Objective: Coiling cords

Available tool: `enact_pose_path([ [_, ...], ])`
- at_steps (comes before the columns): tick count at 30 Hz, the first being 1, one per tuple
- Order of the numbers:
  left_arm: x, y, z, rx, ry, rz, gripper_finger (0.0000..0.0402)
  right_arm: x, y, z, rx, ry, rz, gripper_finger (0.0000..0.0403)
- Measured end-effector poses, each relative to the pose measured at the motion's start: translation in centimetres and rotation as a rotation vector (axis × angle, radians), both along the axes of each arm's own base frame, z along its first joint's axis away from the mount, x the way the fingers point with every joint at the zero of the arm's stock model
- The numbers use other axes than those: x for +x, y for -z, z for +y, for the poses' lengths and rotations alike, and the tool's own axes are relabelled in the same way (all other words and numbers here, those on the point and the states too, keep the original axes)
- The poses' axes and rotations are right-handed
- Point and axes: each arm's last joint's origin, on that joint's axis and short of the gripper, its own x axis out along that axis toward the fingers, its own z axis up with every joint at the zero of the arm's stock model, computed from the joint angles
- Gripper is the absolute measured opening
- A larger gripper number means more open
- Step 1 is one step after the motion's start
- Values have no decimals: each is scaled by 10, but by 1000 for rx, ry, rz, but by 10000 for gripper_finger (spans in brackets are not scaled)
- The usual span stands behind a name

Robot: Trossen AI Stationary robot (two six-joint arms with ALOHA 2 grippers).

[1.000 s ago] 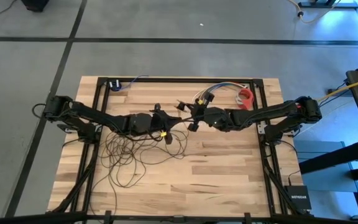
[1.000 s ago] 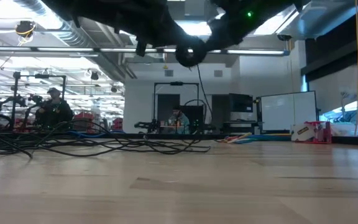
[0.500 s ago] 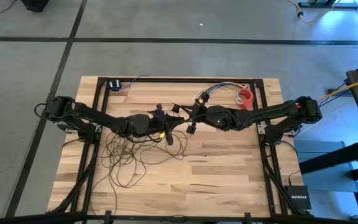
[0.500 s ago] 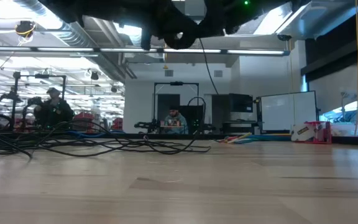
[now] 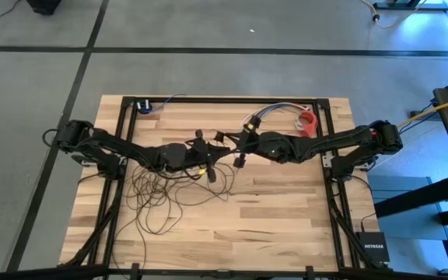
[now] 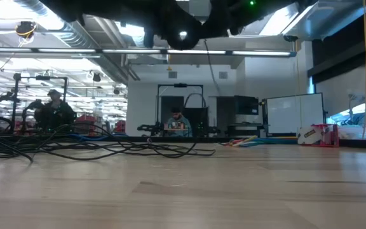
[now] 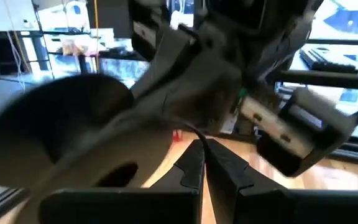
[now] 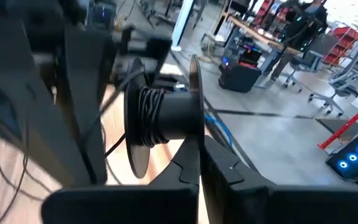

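My two arms meet above the middle of the table. A black spool (image 8: 163, 118) with a few turns of the dark cord around its hub is in my right gripper (image 8: 202, 163), which is shut on it; the low view shows the spool (image 6: 183, 38) high above the table. My left gripper (image 7: 205, 158) is shut on the thin cord right beside the spool's big flange (image 7: 55, 140). The rest of the cord lies in loose loops (image 5: 158, 198) on the table's left half, below the left arm. My left gripper pinches a single strand of the cord (image 7: 194, 130) between its two fingertips, coming in about level. The strand leads from the tips toward the spool. My right gripper pinches the rim of one flange (image 8: 194, 144) between its two fingers. The spool is lifted clear of the table, its axis lying across the fingers.
A short bundle of multicoloured wires (image 5: 264, 115) and a red roll (image 5: 308, 120) lie at the far right; a small blue-wired part (image 5: 142, 105) sits at the far left corner. Black frame rails (image 5: 119, 187) run along the table's sides. People sit at benches behind the table.
The spool has risen a little and shifted toward the left arm. Both wrists have tipped slightly while the arms stayed in place. The strand hanging under the spool has drawn in, and the loops on the table lie as before.
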Motion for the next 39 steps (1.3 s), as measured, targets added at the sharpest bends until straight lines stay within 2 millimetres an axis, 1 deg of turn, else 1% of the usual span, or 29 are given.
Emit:
enact_pose_path([
  [5,2,3,1,1,-3,4,5,1,-9,1,1,-6,-94,3],
  [12,2,8,3,8,-14,55,5,0,-14,1,6,-36,-133,2],
  [18,1,16,8,23,-41,149,6,-11,-25,1,6,-41,-122,2],
  [26,1,19,9,25,-44,176,5,-28,-39,2,3,-49,-105,2],
  [31,0,22,11,28,-47,203,5,-36,-49,8,-8,-71,-132,1],
  [39,2,27,12,25,-53,224,5,-48,-63,7,-10,-72,-183,1],
])
